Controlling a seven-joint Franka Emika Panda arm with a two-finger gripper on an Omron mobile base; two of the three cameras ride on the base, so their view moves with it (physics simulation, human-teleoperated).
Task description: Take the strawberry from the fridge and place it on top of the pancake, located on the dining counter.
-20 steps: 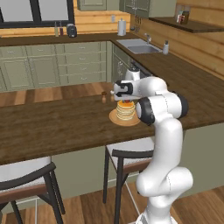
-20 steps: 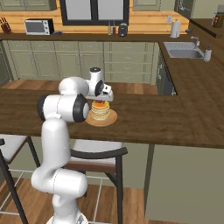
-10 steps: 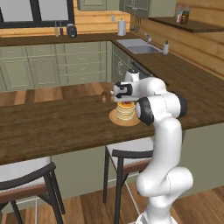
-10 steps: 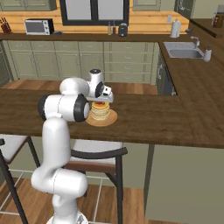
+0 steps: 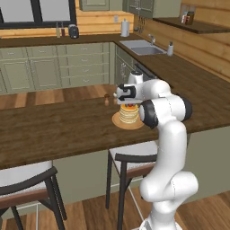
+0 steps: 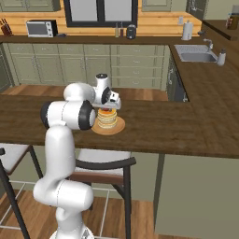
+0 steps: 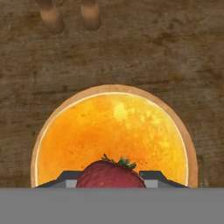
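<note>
The pancake (image 7: 113, 131) is a golden stack on a round tan plate (image 7: 189, 146) on the dark-brown dining counter (image 5: 54, 130). My gripper (image 7: 111, 181) hangs just above the stack, shut on the strawberry (image 7: 111, 175), whose red body and green top sit between the finger tips (image 7: 65, 177). From the base views the gripper (image 5: 129, 104) points down over the pancake (image 5: 128, 115), with the strawberry (image 5: 130, 106) a red speck right at the stack's top. From the other side, the gripper (image 6: 108, 107) stands over the pancake (image 6: 107, 119). Whether the berry touches the pancake I cannot tell.
Two small brown shakers (image 7: 89, 13) stand on the counter just beyond the plate (image 5: 106, 99). Black-framed stools (image 5: 130, 157) (image 5: 22, 179) sit under the near edge. The sink (image 5: 139, 45) and green cabinets lie behind; a microwave (image 6: 39, 28) is at the back left.
</note>
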